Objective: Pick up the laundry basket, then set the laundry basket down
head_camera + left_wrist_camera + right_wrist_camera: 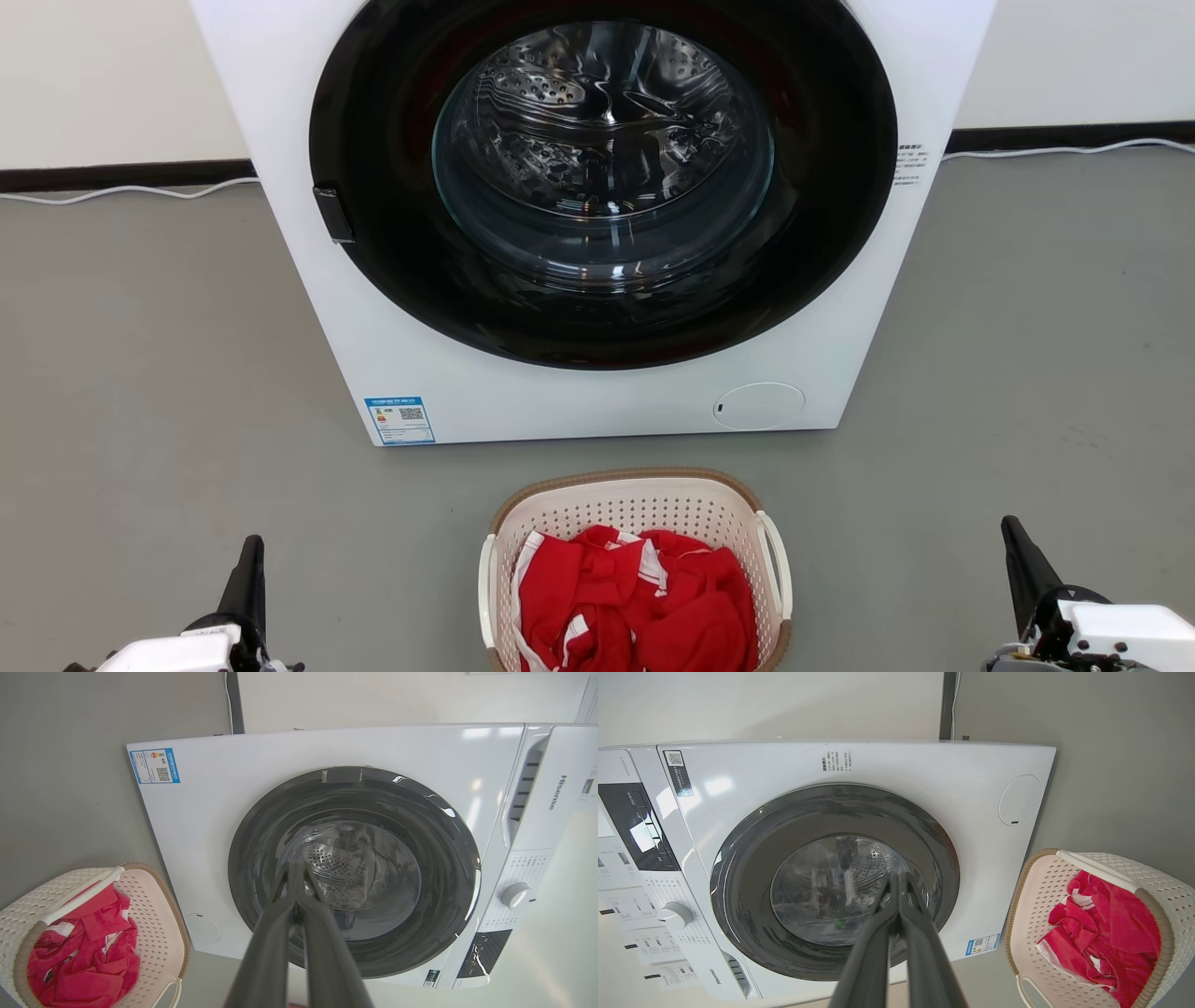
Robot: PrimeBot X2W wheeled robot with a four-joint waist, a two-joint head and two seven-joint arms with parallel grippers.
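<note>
The left gripper (295, 879) has its two long dark fingers pressed together to the tips, with nothing between them. In its wrist view they point at the round glass door (355, 872) of the washer (579, 411). The right gripper (897, 881) is closed in the same way and is also empty, aimed at the same door from the other side.

In the head view both grippers sit low, one at each bottom corner, over bare grey floor (140, 373), with their fingers pointing towards the washer.

The laundry basket (644, 479) stands upright on the floor between them. It is roughly centred and well apart from either gripper, and neither touches it. Its two white side handles (777, 560) face outward, one towards each gripper. The left wrist view shows the basket off to one side of the closed fingers and clear of them. The right wrist view shows the same on the opposite side.

Inside the basket lies a crumpled heap of red clothing (653, 607) with white stripes. The heap stays below the brown rim.

The basket's far end is near the foot of the washer, with a strip of floor between them. The washer door is shut. A blue label (400, 420) is stuck at the washer's lower left corner. A thin white cable (131, 191) runs along the base of the wall behind.
</note>
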